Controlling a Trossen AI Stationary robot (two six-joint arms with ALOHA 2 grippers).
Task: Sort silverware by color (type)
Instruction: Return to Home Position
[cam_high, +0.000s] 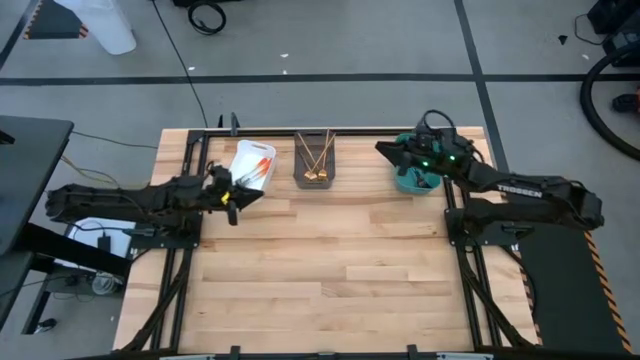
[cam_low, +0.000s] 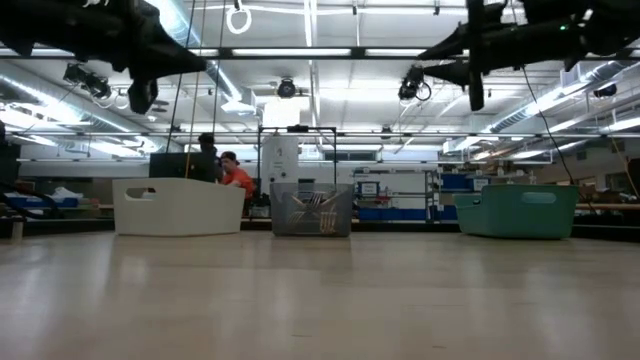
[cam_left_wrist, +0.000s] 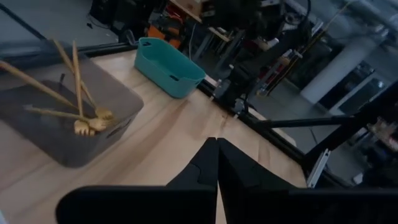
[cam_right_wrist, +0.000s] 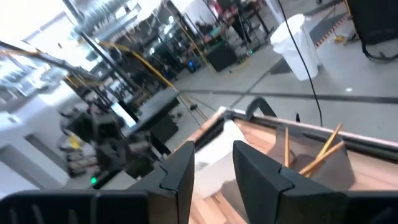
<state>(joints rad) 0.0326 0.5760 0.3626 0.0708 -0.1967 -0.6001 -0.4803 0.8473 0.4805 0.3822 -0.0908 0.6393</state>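
Pointing heads toward table (cam_high: 320, 260) centre, gold forks (cam_high: 317, 160) occupy grey bin (cam_high: 297, 176); left jaws clenched, right jaws released.

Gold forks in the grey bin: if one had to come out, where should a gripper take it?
Probably high on a handle, coming down from above: the slim gold forks lie heads-down on the floor of the grey bin, with their handles slanting up past its rim.

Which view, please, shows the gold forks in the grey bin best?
The left wrist view: the gold forks lie near, heads and handles distinct, in the grey bin. High view: small crossed sticks. Low view: only through the bin's wall. Right wrist view: handle ends only.
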